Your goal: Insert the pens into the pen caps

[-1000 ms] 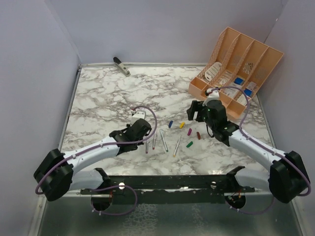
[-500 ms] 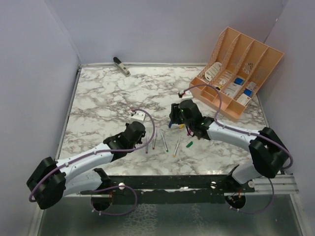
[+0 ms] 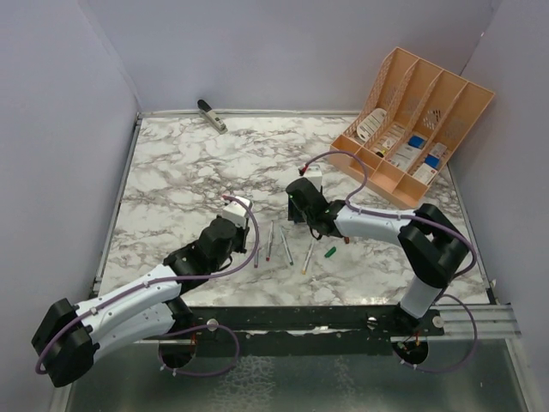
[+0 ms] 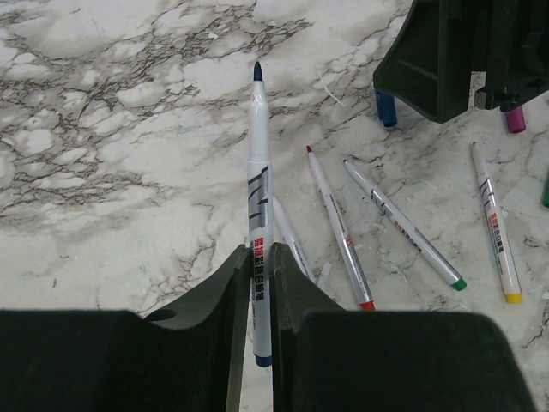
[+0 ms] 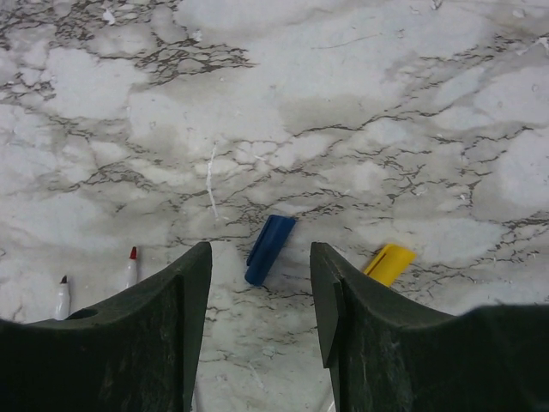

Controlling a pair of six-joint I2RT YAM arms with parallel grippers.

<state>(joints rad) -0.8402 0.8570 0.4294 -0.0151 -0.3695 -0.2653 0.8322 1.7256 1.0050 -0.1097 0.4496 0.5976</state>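
My left gripper [image 4: 260,254] is shut on a silvery pen [image 4: 259,172] whose dark blue tip points away from me, held a little above the marble. Several other pens [image 4: 335,225] lie side by side just to its right, also visible in the top view as pens [image 3: 285,245]. My right gripper [image 5: 260,279] stands open, its jaws on either side of the blue cap [image 5: 269,249] but not touching it. The yellow cap [image 5: 389,263] lies to the right of that. In the top view the right gripper [image 3: 300,211] hovers above the pens, and the left gripper [image 3: 228,230] is to their left.
A purple cap [image 4: 515,118] and a green cap [image 3: 330,251] lie right of the pens. The orange organizer [image 3: 412,120] stands at the back right. A dark clip-like object [image 3: 211,115] lies at the far edge. Grey walls close in the marble table [image 3: 189,172].
The right arm swung left over the blue cap and its jaws narrowed partway. The left arm rose, still holding its pen.
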